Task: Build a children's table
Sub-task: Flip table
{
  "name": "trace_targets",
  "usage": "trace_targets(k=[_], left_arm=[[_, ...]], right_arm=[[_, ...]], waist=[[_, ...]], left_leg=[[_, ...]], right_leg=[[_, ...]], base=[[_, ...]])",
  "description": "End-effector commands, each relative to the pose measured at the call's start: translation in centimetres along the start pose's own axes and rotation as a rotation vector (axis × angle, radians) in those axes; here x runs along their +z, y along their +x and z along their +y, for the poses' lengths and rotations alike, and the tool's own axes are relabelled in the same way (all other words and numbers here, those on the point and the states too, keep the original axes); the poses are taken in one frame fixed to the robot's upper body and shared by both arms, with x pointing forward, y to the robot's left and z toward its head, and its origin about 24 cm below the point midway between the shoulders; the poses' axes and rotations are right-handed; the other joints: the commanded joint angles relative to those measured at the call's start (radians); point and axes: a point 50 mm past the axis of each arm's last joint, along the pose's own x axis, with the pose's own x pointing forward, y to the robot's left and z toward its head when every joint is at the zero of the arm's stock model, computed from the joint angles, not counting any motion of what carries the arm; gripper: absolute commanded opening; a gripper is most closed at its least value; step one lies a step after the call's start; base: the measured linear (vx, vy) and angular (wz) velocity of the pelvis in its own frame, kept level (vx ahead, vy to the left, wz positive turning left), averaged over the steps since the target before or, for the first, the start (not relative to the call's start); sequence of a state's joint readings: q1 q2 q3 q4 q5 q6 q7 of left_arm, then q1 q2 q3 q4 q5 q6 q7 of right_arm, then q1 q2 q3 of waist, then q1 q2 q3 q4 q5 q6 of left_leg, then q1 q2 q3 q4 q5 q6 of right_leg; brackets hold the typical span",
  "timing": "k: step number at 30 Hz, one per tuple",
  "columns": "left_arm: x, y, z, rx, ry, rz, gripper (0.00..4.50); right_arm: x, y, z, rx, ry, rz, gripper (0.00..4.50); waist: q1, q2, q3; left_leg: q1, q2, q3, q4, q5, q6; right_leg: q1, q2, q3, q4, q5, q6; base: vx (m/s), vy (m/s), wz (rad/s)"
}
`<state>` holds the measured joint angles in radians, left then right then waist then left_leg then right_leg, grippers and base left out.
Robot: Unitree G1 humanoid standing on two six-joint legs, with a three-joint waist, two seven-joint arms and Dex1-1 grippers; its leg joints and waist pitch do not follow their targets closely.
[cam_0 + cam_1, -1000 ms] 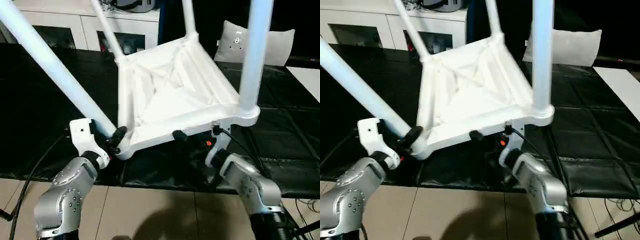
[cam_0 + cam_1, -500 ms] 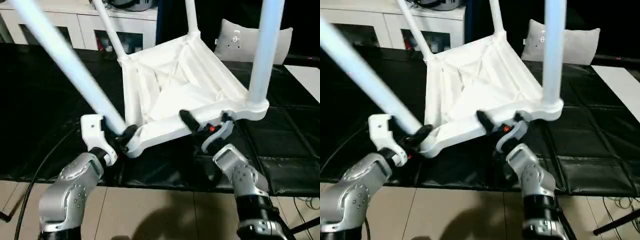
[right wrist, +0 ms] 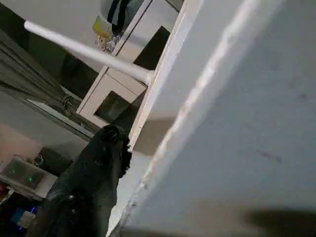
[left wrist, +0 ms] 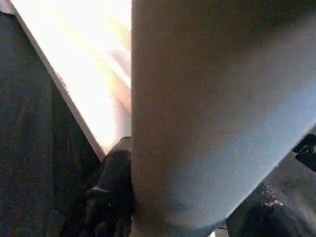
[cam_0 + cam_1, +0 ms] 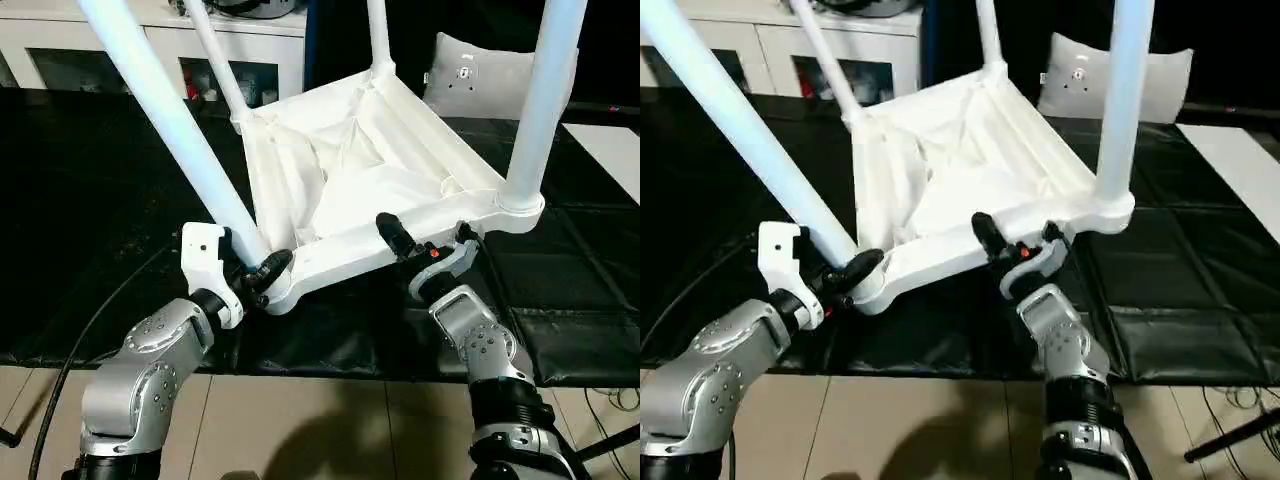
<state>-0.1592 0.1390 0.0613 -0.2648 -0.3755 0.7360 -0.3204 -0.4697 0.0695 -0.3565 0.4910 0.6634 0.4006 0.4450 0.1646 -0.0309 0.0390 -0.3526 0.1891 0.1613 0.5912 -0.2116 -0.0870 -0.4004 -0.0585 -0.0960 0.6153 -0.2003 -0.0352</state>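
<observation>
**White plastic table held upside down, all four legs in**

White plastic is what both my pincers are holding: the table (image 5: 370,180) is tilted, underside up, with its four legs pointing up and away from me. It hangs over the near edge of the black mat (image 5: 100,180) on the worktable, its far side lower, and whether that far side touches the mat I cannot tell.

My left pincer (image 5: 262,272) is clamped on the near-left corner, right at the base of the leg (image 5: 165,125) that slants up over my left arm. My right pincer (image 5: 400,238) grips the near rim (image 5: 340,255) of the top, between that corner and the near-right corner socket (image 5: 520,212); one black finger lies over the ribbed side.

All four legs look seated, so I judge that what remains is turning the table onto its feet.

Risks, as I judge them:
- Both grips sit on one edge, so the far weight could lever the rim out of my right pincer.
- Smooth plastic may slip as I rotate.
- The long legs could swing into the cabinet (image 5: 150,40) or the cushion (image 5: 480,75) behind.
- A loosely pushed leg could drop out of its socket mid-turn.
</observation>
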Motion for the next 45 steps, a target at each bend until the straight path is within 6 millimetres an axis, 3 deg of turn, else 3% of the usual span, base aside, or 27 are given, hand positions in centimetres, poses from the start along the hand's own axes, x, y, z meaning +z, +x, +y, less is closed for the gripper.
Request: trace_targets(k=[1, 6, 7, 10, 11, 14, 16, 21, 26, 31, 37, 38, 40, 41, 45], left_arm=[[-3.8, 0.7, -1.9, -0.122, -0.076, 0.193, 2.06], [-3.0, 0.7, -1.5, -0.093, -0.023, 0.136, 2.06], [-2.7, 0.7, -1.3, -0.087, -0.012, 0.114, 2.62], [-2.1, 0.1, -0.5, -0.078, 0.041, 0.057, 2.78], [-2.0, -0.2, -0.3, -0.077, 0.055, 0.035, 3.04], [-1.6, -1.2, 0.2, -0.073, 0.113, -0.019, 3.23], [-1.6, -1.5, 0.3, -0.069, 0.125, -0.027, 3.49], [-1.5, -2.6, 0.2, -0.089, 0.157, -0.064, 3.89], [-1.0, -3.1, -0.3, -0.119, 0.228, -0.087, 4.17], [-0.5, -3.4, -0.5, -0.127, 0.267, -0.098, 4.5], [0.4, -3.3, -0.6, -0.128, 0.366, -0.08, 4.5], [0.8, -3.1, -0.8, -0.14, 0.414, -0.07, 4.5], [1.3, -3.1, -1.2, -0.163, 0.448, -0.071, 4.5], [2.1, -3.0, -1.7, -0.201, 0.503, -0.079, 4.5], [3.0, -2.9, -2.0, -0.225, 0.576, -0.092, 4.5]], right_arm=[[1.8, 2.1, 3.9, 0.185, -0.043, -0.071, 2.82], [2.6, 2.1, 3.6, 0.153, -0.091, -0.106, 2.58], [2.9, 2.1, 3.5, 0.141, -0.108, -0.119, 2.51], [4.2, 1.9, 3.0, 0.086, -0.156, -0.176, 2.46], [4.7, 1.8, 2.8, 0.063, -0.176, -0.191, 2.38], [6.7, 1.2, 2.1, -0.006, -0.226, -0.266, 2.3], [7.6, 1.0, 1.8, -0.037, -0.23, -0.303, 2.21], [10.6, -0.2, 1.1, -0.132, -0.265, -0.416, 2.1], [12.1, -1.5, 1.0, -0.176, -0.315, -0.482, 2.08], [13.1, -2.6, 1.0, -0.233, -0.401, -0.515, 2.06], [13.4, -3.8, 1.9, -0.317, -0.679, -0.429, 2.06], [13.5, -4.0, 2.1, -0.358, -0.772, -0.408, 2.06], [13.6, -4.1, 2.3, -0.39, -0.825, -0.405, 2.06], [13.7, -4.0, 2.6, -0.42, -0.842, -0.417, 2.06], [13.5, -3.5, 3.0, -0.467, -0.913, -0.38, 2.0]], waist=[[-0.003, -0.002, -0.053], [-0.004, -0.002, -0.054], [-0.003, 0.0, -0.054], [-0.003, 0.0, -0.056], [-0.004, 0.0, -0.059], [-0.003, 0.0, -0.061], [-0.003, 0.001, -0.06], [0.013, 0.002, -0.054], [0.024, 0.001, -0.054], [0.021, -0.002, -0.053], [0.021, -0.006, -0.051], [0.022, -0.001, -0.05], [0.018, -0.004, -0.046], [0.018, 0.001, -0.044], [0.001, 0.0, -0.042]], left_leg=[[-0.003, 0.042, -0.008, -0.069, -0.029, 0.031], [-0.004, 0.042, -0.008, -0.068, -0.028, 0.034], [-0.004, 0.042, -0.008, -0.068, -0.025, 0.034], [-0.003, 0.042, -0.008, -0.067, -0.018, 0.033], [-0.004, 0.04, -0.007, -0.063, 0.008, 0.038], [-0.006, 0.039, -0.006, -0.058, 0.048, 0.056], [-0.005, 0.038, -0.005, -0.057, 0.044, 0.061], [0.003, 0.045, -0.001, -0.062, -0.03, 0.043], [0.0, 0.043, -0.001, -0.063, -0.039, 0.031], [-0.003, 0.038, -0.001, -0.065, -0.056, 0.015], [-0.003, 0.034, -0.001, -0.063, -0.055, 0.007], [-0.003, 0.033, -0.002, -0.065, -0.057, 0.0], [-0.004, 0.031, -0.001, -0.066, -0.085, -0.004], [0.001, 0.031, -0.001, -0.069, -0.117, -0.014], [0.006, 0.03, -0.005, -0.073, -0.163, -0.025]], right_leg=[[0.059, -0.092, 0.065, -0.064, -0.097, -0.112], [0.06, -0.091, 0.065, -0.063, -0.096, -0.115], [0.058, -0.092, 0.064, -0.063, -0.091, -0.115], [0.059, -0.093, 0.064, -0.06, -0.083, -0.117], [0.058, -0.089, 0.065, -0.053, -0.041, -0.121], [0.057, -0.086, 0.064, -0.045, 0.037, -0.137], [0.056, -0.085, 0.064, -0.045, 0.042, -0.142], [0.05, -0.085, 0.065, -0.052, -0.049, -0.131], [0.05, -0.084, 0.066, -0.053, -0.063, -0.101], [0.052, -0.083, 0.066, -0.056, -0.1, -0.071], [0.05, -0.076, 0.067, -0.059, -0.137, -0.026], [0.049, -0.075, 0.067, -0.06, -0.15, -0.017], [0.049, -0.077, 0.067, -0.066, -0.191, -0.01], [0.045, -0.079, 0.068, -0.074, -0.273, 0.008], [0.043, -0.078, 0.066, -0.081, -0.324, 0.014]], base=[[0.0, 0.0, 0.0], [0.0, 0.0, 0.0], [0.0, 0.0, 0.0], [0.0, 0.0, 0.0], [0.0, 0.0, 0.0], [0.0, 0.0, 0.0], [0.0, 0.0, 0.0], [0.0, 0.0, 0.0], [0.0, 0.0, 0.0], [0.0, 0.0, 0.0], [0.0, 0.0, 0.0], [0.0, 0.0, 0.0], [0.0, 0.0, 0.0], [0.0, 0.0, 0.0], [0.0, 0.0, 0.0]])
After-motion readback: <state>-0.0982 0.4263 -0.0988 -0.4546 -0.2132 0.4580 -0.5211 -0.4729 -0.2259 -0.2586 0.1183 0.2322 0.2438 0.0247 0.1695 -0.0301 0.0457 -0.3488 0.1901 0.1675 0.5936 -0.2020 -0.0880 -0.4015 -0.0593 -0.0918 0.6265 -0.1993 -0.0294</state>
